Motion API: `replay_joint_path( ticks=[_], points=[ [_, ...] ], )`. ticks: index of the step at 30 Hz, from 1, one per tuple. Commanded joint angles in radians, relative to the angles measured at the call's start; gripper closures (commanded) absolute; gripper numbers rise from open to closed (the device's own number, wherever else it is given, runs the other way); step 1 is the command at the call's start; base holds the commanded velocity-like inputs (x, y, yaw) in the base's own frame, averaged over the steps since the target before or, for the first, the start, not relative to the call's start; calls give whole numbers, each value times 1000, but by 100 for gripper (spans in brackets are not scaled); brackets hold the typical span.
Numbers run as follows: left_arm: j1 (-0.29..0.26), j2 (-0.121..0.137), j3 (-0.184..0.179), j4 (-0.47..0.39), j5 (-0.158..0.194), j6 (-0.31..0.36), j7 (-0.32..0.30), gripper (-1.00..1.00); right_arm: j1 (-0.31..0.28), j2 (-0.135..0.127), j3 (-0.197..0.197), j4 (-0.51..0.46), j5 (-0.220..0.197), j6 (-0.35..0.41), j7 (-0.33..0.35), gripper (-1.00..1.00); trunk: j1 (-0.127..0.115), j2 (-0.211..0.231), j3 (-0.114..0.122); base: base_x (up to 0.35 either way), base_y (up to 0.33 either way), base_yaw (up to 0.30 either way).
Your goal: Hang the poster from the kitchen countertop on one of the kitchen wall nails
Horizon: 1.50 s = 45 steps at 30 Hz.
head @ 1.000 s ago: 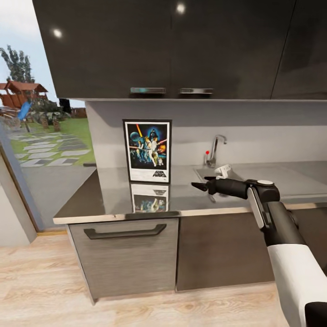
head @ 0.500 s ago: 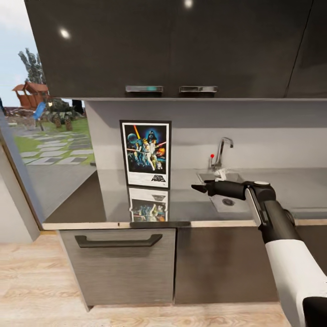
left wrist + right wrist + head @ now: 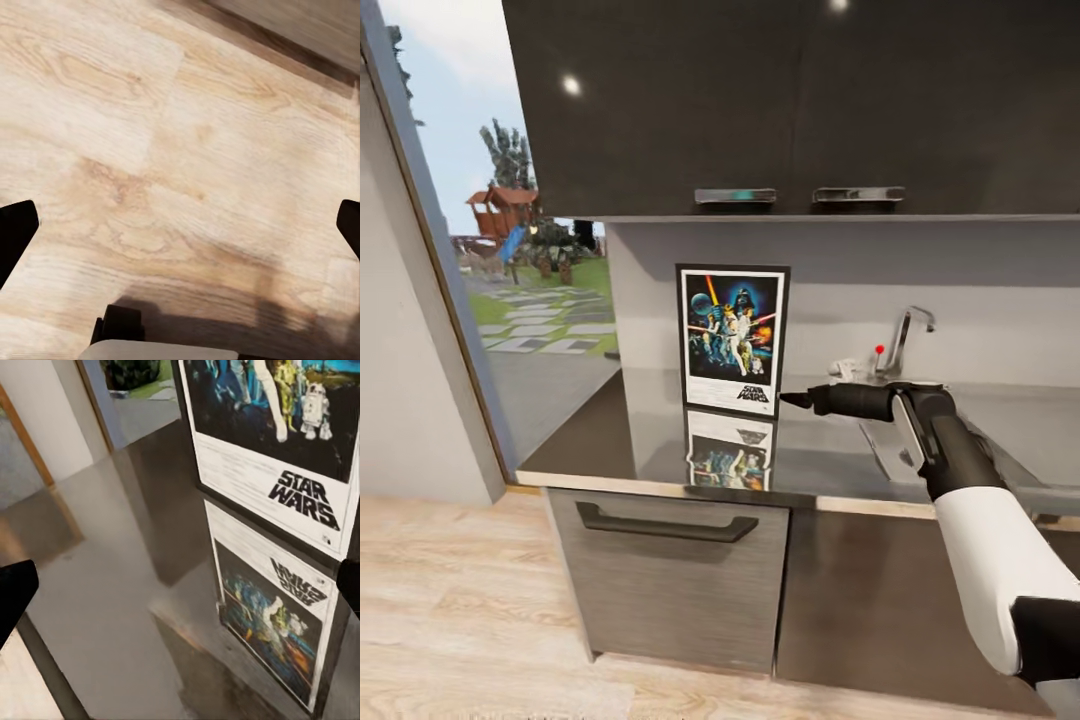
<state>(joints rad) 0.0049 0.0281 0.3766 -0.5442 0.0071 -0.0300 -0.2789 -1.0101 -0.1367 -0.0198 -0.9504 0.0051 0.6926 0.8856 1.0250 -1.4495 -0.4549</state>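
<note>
The poster (image 3: 733,340) stands upright on the bench (image 3: 600,440), a little in front of the back wall under the dark cabinets (image 3: 790,100), with its mirror image below it. Your right pincer (image 3: 792,400) is at 3 o'clock from the poster's lower corner, just beside it, jaws apart. Your left pincer (image 3: 180,225) hangs wide apart over the wooden floor (image 3: 150,135). The sink tap (image 3: 905,335) is at 3 o'clock.

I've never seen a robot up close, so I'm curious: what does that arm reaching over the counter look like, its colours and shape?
The right arm is a chain of rounded tubes: a glossy white forearm shell, black joints, and a black wrist with a pale grey band. It narrows to the right gripper, a pair of slim, pointed black fingers. No loose cables or printed markings show.
</note>
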Motion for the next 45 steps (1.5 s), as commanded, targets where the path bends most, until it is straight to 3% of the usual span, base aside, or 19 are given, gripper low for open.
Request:
replay_joint_path(
  ticks=[1,4,10,45],
  points=[
    [0,-1,4,0,1,-1,-6,-100,-6,0,-2,10,0,-2,4,-100,0,-1,-1,0,0,289],
    [0,-1,4,-1,1,-1,-6,-100,-21,-1,-2,56,1,-48,5,-100,0,-1,-1,0,0,270],
    [0,-1,4,-1,1,-1,-6,-100,-28,-2,0,79,1,-71,5,-100,0,-1,-1,20,-9,85],
    [0,6,4,0,1,-1,-5,-100,-28,-6,4,86,2,-77,6,-100,0,-1,-1,113,-55,2]
  ],
)
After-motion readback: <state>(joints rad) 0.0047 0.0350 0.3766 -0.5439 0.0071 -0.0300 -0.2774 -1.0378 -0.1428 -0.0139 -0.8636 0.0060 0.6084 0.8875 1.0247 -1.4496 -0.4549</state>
